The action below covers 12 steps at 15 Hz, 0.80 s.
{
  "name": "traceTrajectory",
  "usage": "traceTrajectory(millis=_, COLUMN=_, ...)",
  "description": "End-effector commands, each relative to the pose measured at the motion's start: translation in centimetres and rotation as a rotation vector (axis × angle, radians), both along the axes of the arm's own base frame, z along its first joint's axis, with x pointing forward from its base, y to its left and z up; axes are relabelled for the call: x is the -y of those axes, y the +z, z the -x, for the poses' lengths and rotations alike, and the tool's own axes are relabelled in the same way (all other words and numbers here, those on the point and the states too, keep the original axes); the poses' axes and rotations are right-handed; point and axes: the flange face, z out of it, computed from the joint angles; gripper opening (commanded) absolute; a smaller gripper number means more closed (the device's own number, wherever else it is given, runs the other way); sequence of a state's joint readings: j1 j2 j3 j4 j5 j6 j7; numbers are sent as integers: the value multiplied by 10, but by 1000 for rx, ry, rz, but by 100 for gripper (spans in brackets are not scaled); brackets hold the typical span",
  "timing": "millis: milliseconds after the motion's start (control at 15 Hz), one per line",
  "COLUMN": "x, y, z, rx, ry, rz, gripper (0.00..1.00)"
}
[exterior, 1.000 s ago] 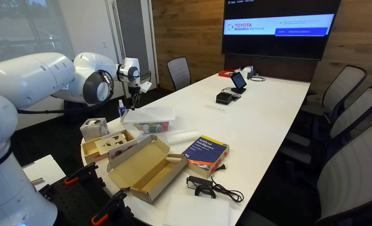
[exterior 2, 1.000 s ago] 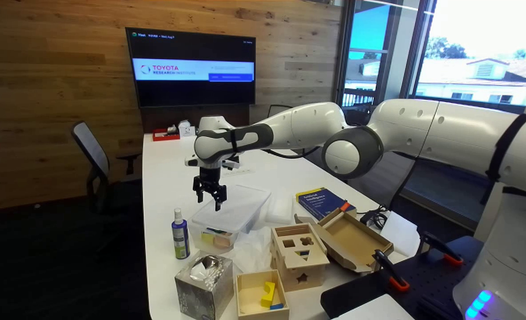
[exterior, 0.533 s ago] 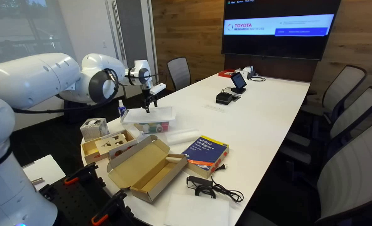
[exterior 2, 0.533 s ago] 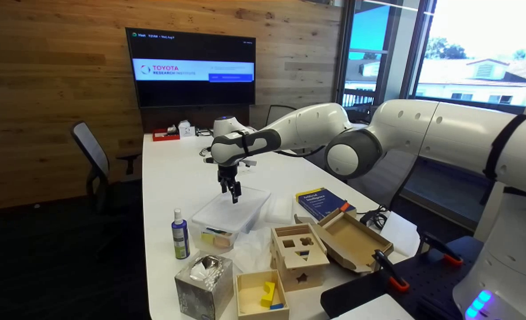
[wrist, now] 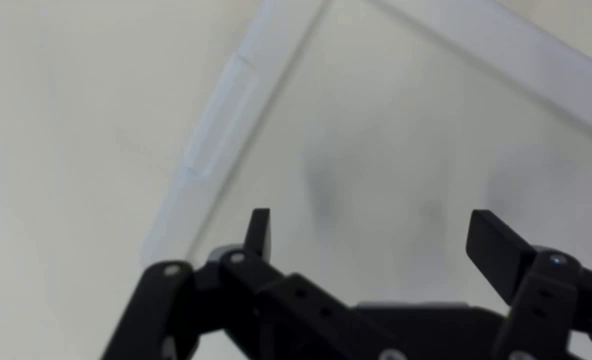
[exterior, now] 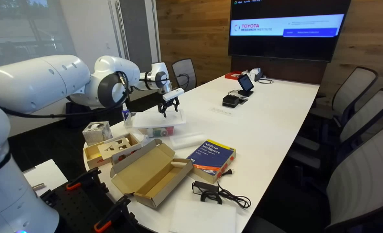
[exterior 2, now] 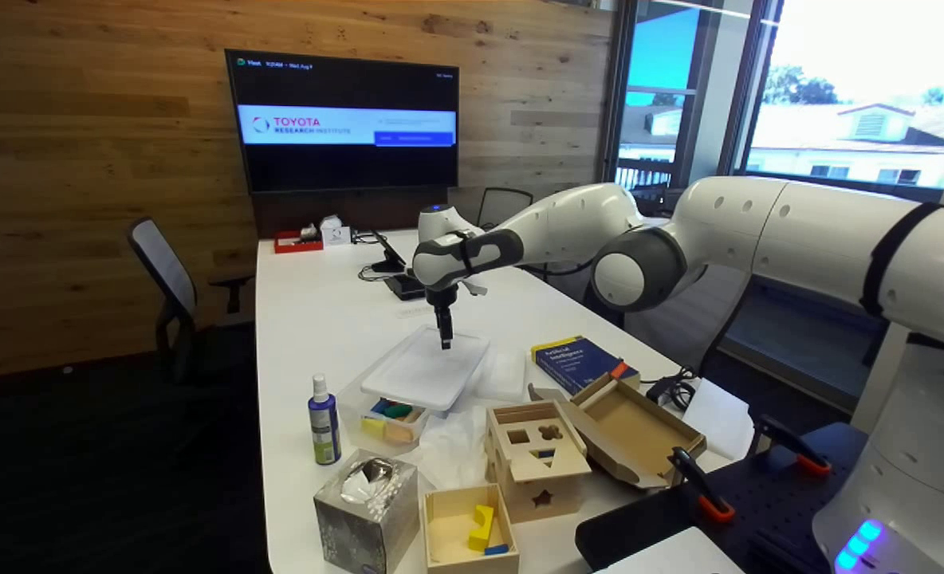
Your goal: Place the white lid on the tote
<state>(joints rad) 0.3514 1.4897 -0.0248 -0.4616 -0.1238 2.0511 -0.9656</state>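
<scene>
Wrist view shows gripper (wrist: 370,225) w/ jaws spread wide above white lid (wrist: 386,125) (contact unclear), which, in an ext. view, sits offset over tote (exterior 2: 353,420), end nearest that cam. uncovered.

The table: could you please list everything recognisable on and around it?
lid: one, whitish, askew on tote
tote: one, clear, partly under lid
bottle: one, blue, beside tote
tissue box: one, silver, near bottle
wooden boxes: two, tan, near tissue box
cardboard box: one, brown, beside book
book: one, blue, near adapter
adapter: one, black, near book
tablet: one, black, beyond tote
tray: one, red, far end
screen: one, dark, beyond table
chairs: at least four, grey, around table
arm: one, white, over table
gripper: one, black, open over lid
</scene>
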Motion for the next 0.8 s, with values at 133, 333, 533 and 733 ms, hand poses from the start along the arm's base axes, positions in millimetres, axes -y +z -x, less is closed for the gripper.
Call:
traceTrajectory(millis=133, x=4, y=50, z=-5, rx=17, ry=-216, rz=53, gripper=100)
traceTrajectory(millis=333, x=25, y=45, z=-1, rx=-13, ry=-328, rz=164, gripper=100)
traceTrajectory(millis=533, x=56, y=26, z=8, rx=-97, ry=-415, rz=288, gripper=100)
traceTrajectory(millis=733, x=87, y=7, z=17, rx=-202, ry=-467, rz=364, gripper=100)
